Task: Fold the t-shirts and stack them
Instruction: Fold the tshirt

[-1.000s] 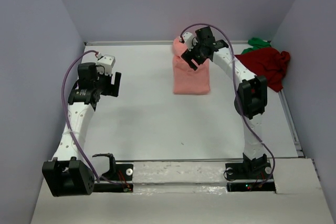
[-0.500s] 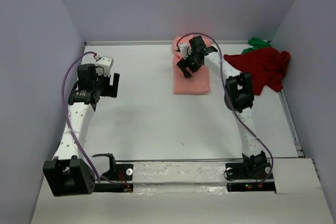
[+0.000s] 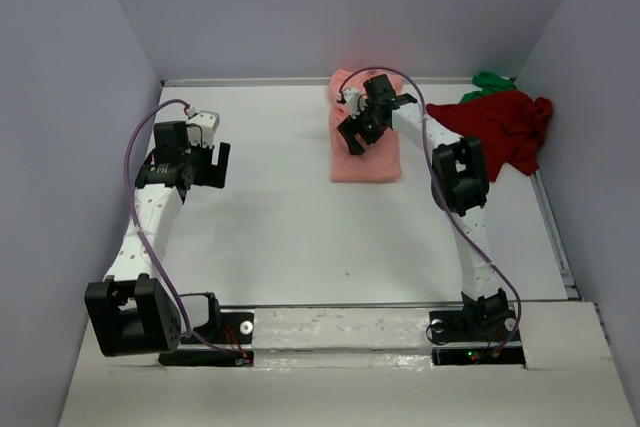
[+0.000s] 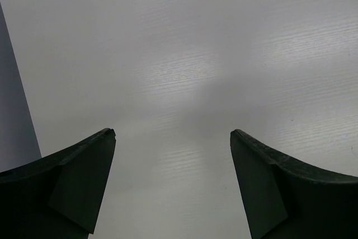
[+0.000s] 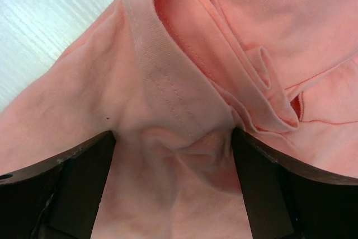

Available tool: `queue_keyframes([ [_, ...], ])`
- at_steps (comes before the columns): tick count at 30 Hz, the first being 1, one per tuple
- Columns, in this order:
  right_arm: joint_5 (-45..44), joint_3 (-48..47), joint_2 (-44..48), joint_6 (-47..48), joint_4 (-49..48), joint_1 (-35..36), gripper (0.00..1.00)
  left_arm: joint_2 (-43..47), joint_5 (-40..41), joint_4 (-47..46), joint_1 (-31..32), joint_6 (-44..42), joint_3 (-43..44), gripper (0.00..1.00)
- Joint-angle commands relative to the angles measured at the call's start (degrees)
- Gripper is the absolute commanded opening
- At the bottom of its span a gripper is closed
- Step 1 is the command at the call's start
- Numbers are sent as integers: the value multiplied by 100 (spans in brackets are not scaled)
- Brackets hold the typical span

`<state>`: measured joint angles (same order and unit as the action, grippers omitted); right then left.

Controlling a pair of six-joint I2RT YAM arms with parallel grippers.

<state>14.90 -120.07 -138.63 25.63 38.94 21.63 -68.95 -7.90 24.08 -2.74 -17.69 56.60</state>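
Folded salmon-pink t-shirt (image 3: 366,159) lies at the far edge of the table (image 3: 300,237), about midway along. The right gripper (image 3: 360,131) rests on its middle with jaws spread wide, a soft ridge of collar cloth between them, nothing pinched. Dark red t-shirt (image 3: 500,127) crumpled in the far right corner, with the green t-shirt (image 3: 490,80) just behind it. The left gripper (image 3: 212,162) hangs released, jaws apart, over bare table by the left edge.

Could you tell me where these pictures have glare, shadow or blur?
Top view: soft even light, sharp, only faint shadows on the table. Left wrist view: a broad pale glare on the table; the left hand is dark, without detail. Right wrist view: the salmon-pink t-shirt is sharp, its stitches readable; the table corner is washed out.
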Motion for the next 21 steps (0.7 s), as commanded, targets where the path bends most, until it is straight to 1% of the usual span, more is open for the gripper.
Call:
queue_keyframes([
  [1, 374, 484, 354, -146, 167, -1, 91, 136, -45, 53, -42, -41, 141, 94],
  [5, 505, 730, 485, -172, 193, -1, 94, 285, -62, 45, -42, -59, 45, 94],
  [11, 786, 748, 547, -146, 491, -1, 100, 435, -141, 45, -42, -50, 18, 95],
  [15, 927, 748, 556, -58, 729, -1, 100, 435, -221, 45, -51, -41, 18, 95],
  [21, 1296, 748, 565, 197, 1431, 69, 100, 496, -273, 45, -60, -32, 0, 95],
])
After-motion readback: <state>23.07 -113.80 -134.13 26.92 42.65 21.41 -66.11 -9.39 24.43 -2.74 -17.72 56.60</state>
